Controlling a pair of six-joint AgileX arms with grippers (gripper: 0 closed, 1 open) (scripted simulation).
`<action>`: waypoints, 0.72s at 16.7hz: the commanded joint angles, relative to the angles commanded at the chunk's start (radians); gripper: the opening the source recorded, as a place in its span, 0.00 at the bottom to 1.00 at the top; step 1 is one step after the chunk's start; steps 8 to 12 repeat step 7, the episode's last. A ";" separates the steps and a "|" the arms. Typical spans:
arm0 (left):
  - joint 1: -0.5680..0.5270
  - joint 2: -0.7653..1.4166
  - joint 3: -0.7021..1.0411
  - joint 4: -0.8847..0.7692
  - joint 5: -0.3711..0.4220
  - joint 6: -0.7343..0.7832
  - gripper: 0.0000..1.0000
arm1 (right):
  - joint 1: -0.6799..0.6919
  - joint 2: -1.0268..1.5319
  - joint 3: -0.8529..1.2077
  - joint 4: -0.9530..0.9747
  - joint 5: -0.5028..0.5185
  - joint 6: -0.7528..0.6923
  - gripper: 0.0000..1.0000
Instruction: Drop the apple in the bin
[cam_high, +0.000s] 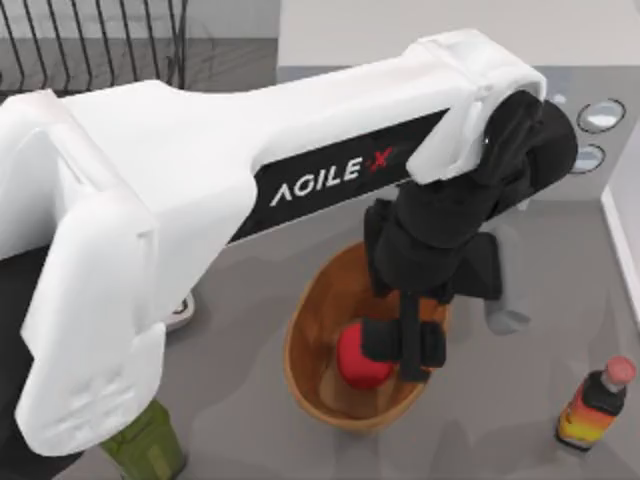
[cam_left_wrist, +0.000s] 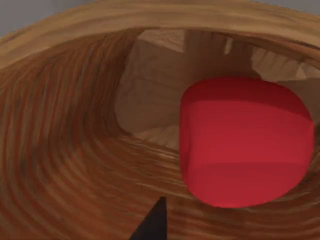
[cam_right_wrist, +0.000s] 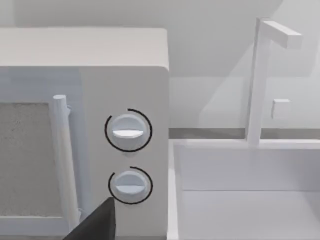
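The left arm (cam_high: 200, 190) spans the grey table (cam_high: 520, 400); its left gripper (cam_high: 400, 345), jaws clear of the apple (cam_high: 360, 360), hangs inside the bin (cam_high: 305, 330), near a microwave (cam_right_wrist: 85, 125) and sink (cam_right_wrist: 240, 200).

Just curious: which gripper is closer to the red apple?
Left. The left gripper hangs in the bin, right at the apple. The right gripper faces a microwave, away from the apple.

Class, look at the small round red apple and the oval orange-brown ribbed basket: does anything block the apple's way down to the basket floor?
Nothing visible does. The small round red apple sits at the left gripper inside the oval orange-brown ribbed basket, its floor bare below.
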 joint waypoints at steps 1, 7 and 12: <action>0.000 0.000 0.000 0.000 0.000 0.000 0.98 | 0.000 0.000 0.000 0.000 0.000 0.000 1.00; 0.000 0.000 0.000 0.000 0.000 0.000 1.00 | 0.000 0.000 0.000 0.000 0.000 0.000 1.00; 0.000 0.000 0.000 0.000 0.000 0.000 1.00 | 0.000 0.000 0.000 0.000 0.000 0.000 1.00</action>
